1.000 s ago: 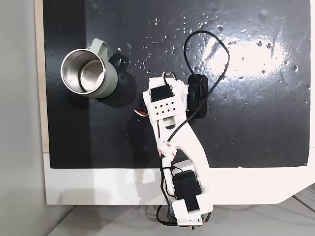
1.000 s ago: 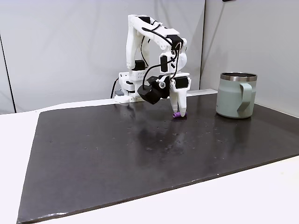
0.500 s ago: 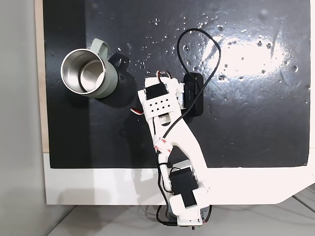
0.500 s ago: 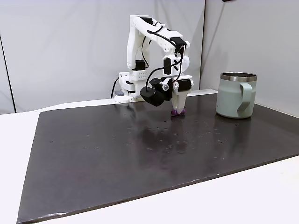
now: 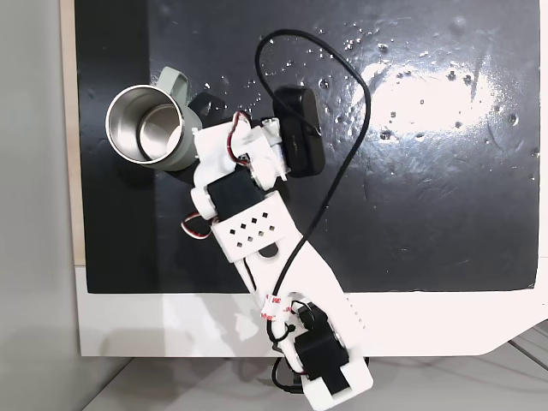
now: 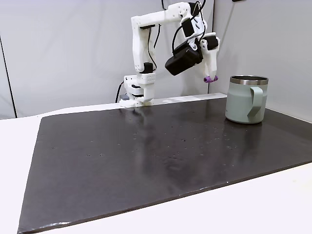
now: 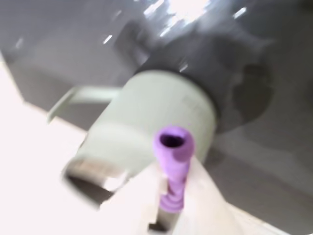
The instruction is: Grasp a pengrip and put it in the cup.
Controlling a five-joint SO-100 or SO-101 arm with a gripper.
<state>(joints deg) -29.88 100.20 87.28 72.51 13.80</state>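
The pengrip [image 6: 208,78], a tiny purple ribbed cylinder, hangs in the air with my gripper [image 6: 209,75] shut on it. It is at about the height of the rim, just left of the cup [image 6: 246,100], a pale green mug with a steel rim. The wrist view is blurred. There the pengrip [image 7: 172,166] stands between my white fingers [image 7: 205,200], with the cup [image 7: 156,117] below and behind it. From above, my arm [image 5: 248,231] reaches to the right side of the cup [image 5: 145,124]. The cup's steel inside looks empty.
A black glossy mat [image 6: 146,161] covers a white table [image 6: 243,209]. The arm's base [image 6: 139,92] stands at the mat's far edge. A black wrist camera [image 5: 298,133] and its looping cable [image 5: 351,128] hang beside the gripper. The cup's handle [image 5: 175,81] points away from the arm.
The gripper has lifted the pengrip off the mat. It has swung towards the cup and now sits close beside the rim.
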